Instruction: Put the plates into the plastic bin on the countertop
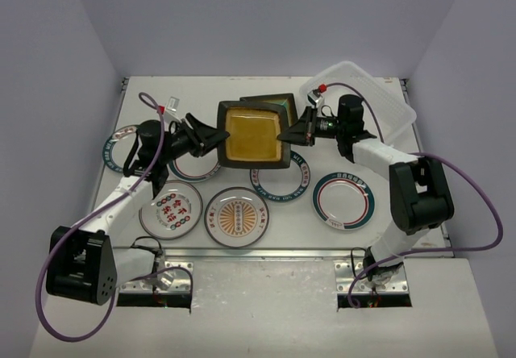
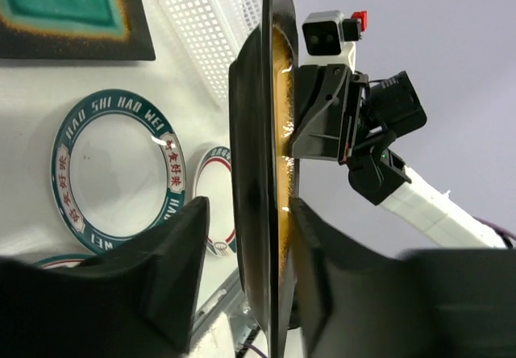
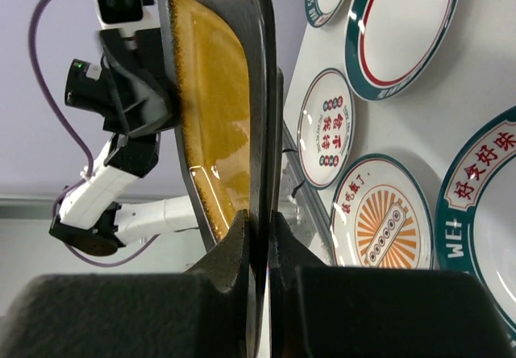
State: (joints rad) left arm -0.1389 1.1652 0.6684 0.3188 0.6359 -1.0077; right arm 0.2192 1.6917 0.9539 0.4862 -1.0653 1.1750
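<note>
Amber square plate (image 1: 252, 136) is up off the countertop (image 1: 298, 227), hung between the two arms near the middle of the surface; glazed face upward in the top view, dark rim all round.

Right gripper (image 3: 258, 225) pinches the plate's right rim, both fingers pressed hard on the edge; left gripper (image 2: 248, 205) is at the opposite rim, jaws spread to either side; one finger lies against the glazed side, with a sliver of gap between the other finger and the dark underside.

Teal square plate (image 1: 278, 100) lies flat behind the amber one, partly hidden by it, just left of the plastic bin (image 1: 385, 98); the bin sits at the far right corner, with the right arm's wrist over its near left edge.

Six round plates lie flat on the countertop: sunburst plate (image 1: 236, 215) near front centre; red-character plate (image 1: 169, 210) just left of it; lettered teal-rim plate (image 1: 294, 182) partly under the raised amber one; teal-and-red-rim plate (image 1: 344, 199) to the right; one (image 1: 196, 170) below the left gripper; far-left plate (image 1: 117, 150) partly hidden by the left arm.
</note>
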